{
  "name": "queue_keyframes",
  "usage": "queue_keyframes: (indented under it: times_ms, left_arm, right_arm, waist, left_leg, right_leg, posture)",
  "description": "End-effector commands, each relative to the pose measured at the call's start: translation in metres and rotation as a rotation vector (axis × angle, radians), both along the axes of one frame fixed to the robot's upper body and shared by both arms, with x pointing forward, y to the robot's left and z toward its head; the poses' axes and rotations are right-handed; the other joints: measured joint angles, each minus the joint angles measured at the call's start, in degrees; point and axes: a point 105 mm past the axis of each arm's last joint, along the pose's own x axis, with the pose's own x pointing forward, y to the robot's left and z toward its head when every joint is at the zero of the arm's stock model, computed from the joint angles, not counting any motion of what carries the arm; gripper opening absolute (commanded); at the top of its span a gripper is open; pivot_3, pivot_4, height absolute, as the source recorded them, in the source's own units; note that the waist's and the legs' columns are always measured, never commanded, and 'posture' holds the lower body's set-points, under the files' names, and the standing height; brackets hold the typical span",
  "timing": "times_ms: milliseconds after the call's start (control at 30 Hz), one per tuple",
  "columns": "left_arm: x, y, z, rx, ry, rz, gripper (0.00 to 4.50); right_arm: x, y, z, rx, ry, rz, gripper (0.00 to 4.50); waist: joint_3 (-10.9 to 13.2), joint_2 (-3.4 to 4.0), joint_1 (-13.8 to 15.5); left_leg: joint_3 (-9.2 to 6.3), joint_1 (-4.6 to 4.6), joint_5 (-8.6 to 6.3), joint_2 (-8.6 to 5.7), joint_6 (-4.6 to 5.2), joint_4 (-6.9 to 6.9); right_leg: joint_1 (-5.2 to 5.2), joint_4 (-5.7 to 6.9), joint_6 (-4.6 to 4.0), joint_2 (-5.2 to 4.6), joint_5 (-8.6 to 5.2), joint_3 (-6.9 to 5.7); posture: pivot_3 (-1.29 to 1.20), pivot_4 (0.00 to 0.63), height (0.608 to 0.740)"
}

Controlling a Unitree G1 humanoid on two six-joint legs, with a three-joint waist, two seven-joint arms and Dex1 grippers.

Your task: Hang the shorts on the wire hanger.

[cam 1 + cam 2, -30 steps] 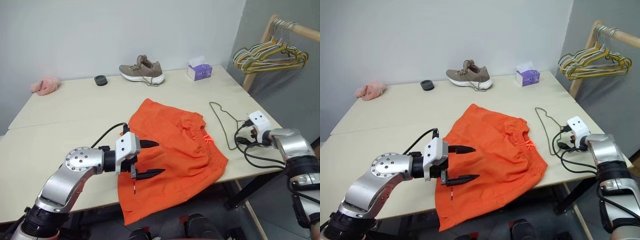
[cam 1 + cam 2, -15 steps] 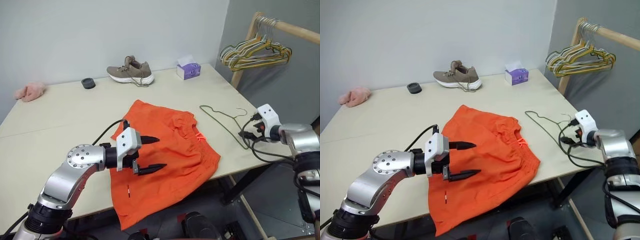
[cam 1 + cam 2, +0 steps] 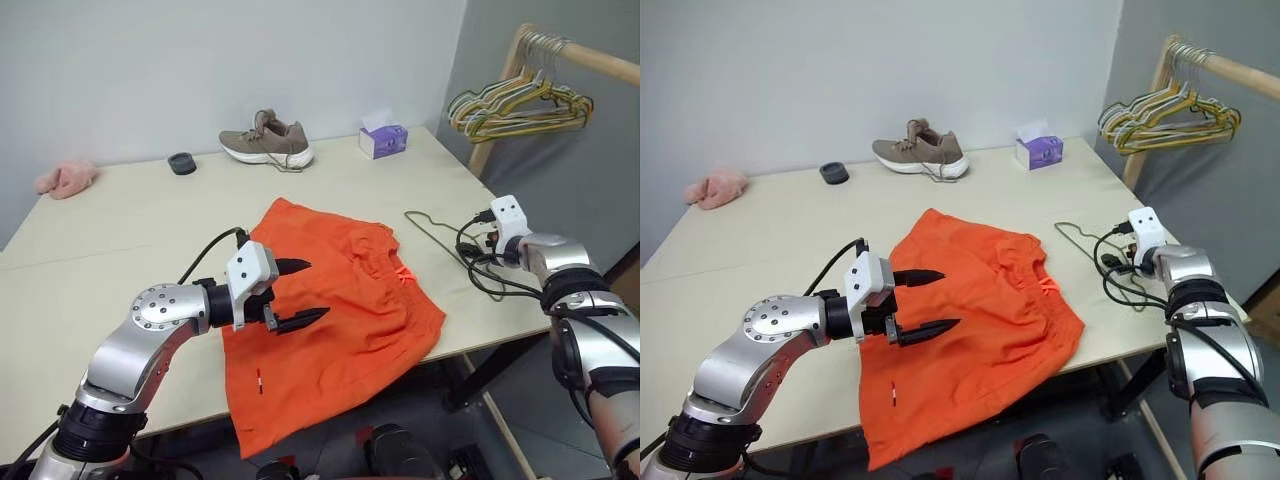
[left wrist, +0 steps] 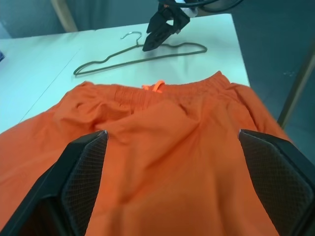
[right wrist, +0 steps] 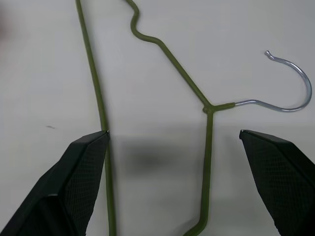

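A: What lies along the surface (image 3: 120, 220), from the left?

B: A pink cloth (image 3: 66, 179), a black ring (image 3: 182, 163), a shoe (image 3: 266, 140) and a tissue box (image 3: 383, 139) at the back.

A: And the tools?

B: The left tool (image 3: 295, 293) hovers open over the shorts (image 3: 345, 300). The hanger (image 3: 435, 231) lies right of them, with the right tool (image 4: 162, 30) spread open above it. Coloured hangers (image 3: 520, 105) crowd the rack (image 3: 590, 60).

Even, bright indoor light, no glare; head views sharp. Soft blurred shadow on the desk (image 5: 157, 157) just beyond the right claw (image 5: 179, 184).
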Motion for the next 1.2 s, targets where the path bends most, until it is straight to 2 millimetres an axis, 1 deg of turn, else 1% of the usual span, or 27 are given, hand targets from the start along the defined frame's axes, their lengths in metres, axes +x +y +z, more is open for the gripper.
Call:
queue_keyframes:
  times_ms: [33, 167, 233, 300, 367, 400, 500, 533, 633, 833, 900, 1000, 1100, 1200]
  left_arm:
    - [-0.001, 0.002, 0.013, -0.005, -0.053, 0.004, 4.48]
    - [-0.001, 0.003, 0.012, -0.002, -0.054, 0.007, 4.48]
    - [-0.001, 0.003, 0.011, -0.001, -0.054, 0.008, 4.5]
    - [-0.001, 0.003, 0.01, -0.001, -0.055, 0.008, 4.5]
    - [0.0, 0.003, 0.009, -0.001, -0.055, 0.008, 4.5]
    - [0.0, 0.003, 0.008, -0.001, -0.056, 0.008, 4.5]
    - [0.0, 0.004, 0.007, -0.001, -0.056, 0.008, 4.5]
    - [-0.001, 0.004, 0.007, 0.0, -0.056, 0.008, 4.5]
    - [-0.001, 0.005, 0.005, 0.0, -0.057, 0.009, 4.5]
    - [-0.002, 0.006, 0.003, 0.003, -0.059, 0.009, 4.5]
    - [-0.001, 0.006, 0.003, -0.003, -0.06, 0.011, 4.5]
    - [0.003, 0.007, 0.003, -0.017, -0.066, 0.039, 4.5]
    - [0.02, 0.018, 0.005, -0.021, -0.102, 0.146, 4.5]
    - [0.033, 0.025, 0.01, -0.032, -0.133, 0.222, 4.5]
  right_arm:
    - [0.003, -0.004, 0.004, -0.017, -0.008, -0.035, 4.5]
    - [-0.005, -0.007, -0.012, -0.041, 0.048, -0.047, 4.5]
    - [-0.008, -0.006, -0.019, -0.046, 0.075, -0.042, 4.12]
    - [-0.011, -0.007, -0.026, -0.047, 0.099, -0.053, 3.56]
    - [-0.018, -0.007, -0.039, -0.031, 0.139, -0.077, 2.94]
    - [-0.02, -0.007, -0.043, -0.022, 0.149, -0.088, 2.53]
    - [-0.022, -0.007, -0.046, 0.004, 0.155, -0.108, 1.51]
    - [-0.022, -0.007, -0.047, 0.017, 0.154, -0.121, 1.11]
    - [-0.023, -0.009, -0.048, 0.03, 0.15, -0.137, 0.07]
    - [-0.025, -0.014, -0.046, 0.005, 0.144, -0.102, 0.03]
    - [-0.023, -0.017, -0.042, -0.027, 0.117, -0.085, 0.03]
    - [-0.015, -0.018, -0.026, -0.102, 0.039, -0.019, 0.03]
    - [-0.001, -0.011, 0.002, -0.136, -0.085, 0.041, 0.03]
    - [0.005, -0.004, 0.025, -0.172, -0.195, 0.096, 0.03]
  waist:
    - [0.0, 0.0, 0.4]
    - [0.0, 0.02, 0.7]
    - [-0.1, 0.01, 0.7]
    - [-0.1, 0.01, 0.7]
    - [-0.2, -0.05, 0.7]
    - [-0.3, -0.16, 0.7]
    - [-0.6, -0.49, 0.8]
    - [-0.7, -0.59, 0.9]
    - [-0.8, -0.73, 1.2]
    - [-0.9, -0.74, 1.3]
    - [-0.9, -0.74, 1.3]
    - [-0.9, -0.72, 1.6]
    - [-0.8, -0.65, 1.6]
    - [-0.7, -0.46, 1.2]
  left_leg:
    - [0.0, 0.0, 0.0, 0.0, 0.0, 0.0]
    - [0.0, 0.02, 0.0, 0.0, 0.0, 0.0]
    - [-0.01, 0.03, 0.0, 0.0, 0.0, 0.01]
    - [-0.01, 0.05, 0.0, 0.0, 0.0, 0.01]
    - [-0.02, 0.08, 0.0, 0.0, 0.0, 0.02]
    - [-0.03, 0.1, 0.0, 0.0, 0.0, 0.02]
    - [-0.04, 0.17, 0.0, 0.0, 0.0, 0.03]
    - [-0.05, 0.18, 0.0, 0.0, 0.0, 0.04]
    - [-0.06, 0.18, 0.01, 0.0, 0.0, 0.11]
    - [-0.1, 0.18, 0.01, -0.01, 0.01, 0.13]
    - [-0.1, 0.18, 0.01, -0.01, 0.01, 0.13]
    - [-0.1, 0.15, 0.01, -0.03, 0.01, 0.13]
    - [-0.08, 0.12, 0.01, -0.03, 0.01, 0.13]
    - [-0.08, 0.07, 0.01, -0.04, 0.01, 0.12]
  right_leg:
    - [0.0, 0.0, 0.0, 0.0, 0.0, 0.0]
    - [0.02, 0.0, 0.0, 0.0, 0.0, 0.0]
    - [0.04, 0.01, 0.0, 0.0, 0.01, 0.0]
    - [0.06, 0.02, 0.01, 0.0, 0.01, -0.01]
    - [0.11, 0.02, 0.01, 0.0, 0.01, -0.02]
    - [0.13, 0.02, 0.01, 0.0, 0.01, -0.02]
    - [0.22, 0.02, 0.01, 0.0, 0.01, -0.03]
    - [0.24, 0.02, 0.01, 0.0, 0.01, -0.03]
    - [0.28, 0.01, -0.03, -0.01, -0.01, -0.03]
    - [0.32, 0.0, -0.08, 0.0, -0.03, -0.04]
    - [0.31, 0.0, -0.05, 0.0, -0.02, -0.04]
    - [0.3, -0.02, -0.05, -0.01, -0.02, -0.04]
    - [0.25, -0.03, -0.05, -0.01, -0.01, -0.02]
    - [0.16, 0.02, 0.06, 0.0, 0.05, 0.0]
  posture:
    - [-0.16, 0.024, 0.74]
    - [-0.16, 0.02, 0.74]
    - [-0.16, 0.019, 0.74]
    - [-0.16, 0.015, 0.74]
    - [-0.16, 0.014, 0.74]
    - [-0.16, 0.01, 0.74]
    - [-0.16, 0.009, 0.74]
    - [-0.16, 0.007, 0.74]
    - [-0.17, 0.005, 0.74]
    - [-0.17, 0.005, 0.74]
    - [-0.17, 0.007, 0.74]
    - [-0.18, 0.009, 0.74]
    - [-0.18, 0.01, 0.74]
    - [-0.18, 0.01, 0.74]
